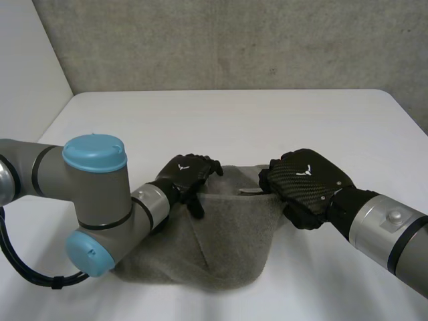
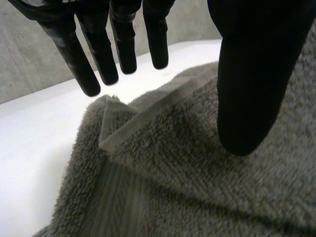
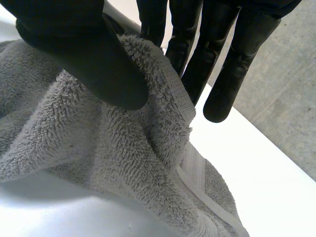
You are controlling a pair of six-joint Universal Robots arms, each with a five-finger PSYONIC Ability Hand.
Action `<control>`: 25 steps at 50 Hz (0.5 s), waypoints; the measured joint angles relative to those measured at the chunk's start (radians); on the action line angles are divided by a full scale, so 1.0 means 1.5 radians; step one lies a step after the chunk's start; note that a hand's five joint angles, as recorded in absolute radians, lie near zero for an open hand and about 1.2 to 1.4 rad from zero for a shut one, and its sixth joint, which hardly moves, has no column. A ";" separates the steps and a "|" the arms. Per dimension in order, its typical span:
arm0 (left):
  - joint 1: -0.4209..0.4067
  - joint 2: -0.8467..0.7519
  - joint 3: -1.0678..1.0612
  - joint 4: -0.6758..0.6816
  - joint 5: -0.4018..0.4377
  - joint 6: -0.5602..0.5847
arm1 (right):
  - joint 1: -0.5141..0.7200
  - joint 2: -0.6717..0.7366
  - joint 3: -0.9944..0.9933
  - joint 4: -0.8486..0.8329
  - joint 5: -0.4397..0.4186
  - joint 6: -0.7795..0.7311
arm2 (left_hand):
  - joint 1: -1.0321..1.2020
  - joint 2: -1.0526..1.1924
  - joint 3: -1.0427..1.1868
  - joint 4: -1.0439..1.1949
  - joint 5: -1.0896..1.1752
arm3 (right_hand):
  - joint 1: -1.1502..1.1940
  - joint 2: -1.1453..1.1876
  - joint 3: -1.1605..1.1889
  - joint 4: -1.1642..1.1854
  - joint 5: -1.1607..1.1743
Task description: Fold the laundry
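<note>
Grey towel [image 1: 227, 234] lies bunched at the lower centre of the frame on your worktop [image 1: 221, 120], its upper-right corner pinched in your right hand [image 1: 304, 184], likely for folding over, while your left hand [image 1: 187, 174] waits straight-fingered at the upper-left corner, holding nothing.

**Camera Placement**

The head camera sits behind and between the arms [image 1: 93, 194], above them, facing down and forward across the tabletop [image 1: 221, 120] to the concrete wall [image 1: 234, 40]. It takes in both arms, the left hand [image 1: 186, 171], the right hand [image 1: 307, 179] and the grey towel [image 1: 227, 241]. Each wrist camera looks along its own palm from close range: the left wrist view past its fingers [image 2: 123, 44] onto one towel corner, the right wrist view past its fingers [image 3: 237, 74] onto a raised towel edge. All three views share towel, tabletop and wall.
</note>
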 measured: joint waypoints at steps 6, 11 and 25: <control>0.000 -0.005 -0.003 0.000 -0.007 0.060 | 0.001 0.013 -0.009 -0.013 0.003 -0.003 | 0.089 0.087 0.087 0.088 0.086 | 0.000 0.000 0.000 0.000 0.000; 0.000 -0.006 -0.002 0.003 -0.028 0.108 | 0.002 0.045 -0.031 -0.020 0.007 -0.024 | 0.370 0.370 0.369 0.369 0.362 | 0.000 0.000 0.000 0.000 0.000; 0.000 -0.038 0.126 0.061 -0.059 0.192 | 0.019 0.245 -0.291 0.004 0.091 -0.126 | 0.486 0.513 0.512 0.511 0.504 | 0.000 0.003 0.000 0.000 0.000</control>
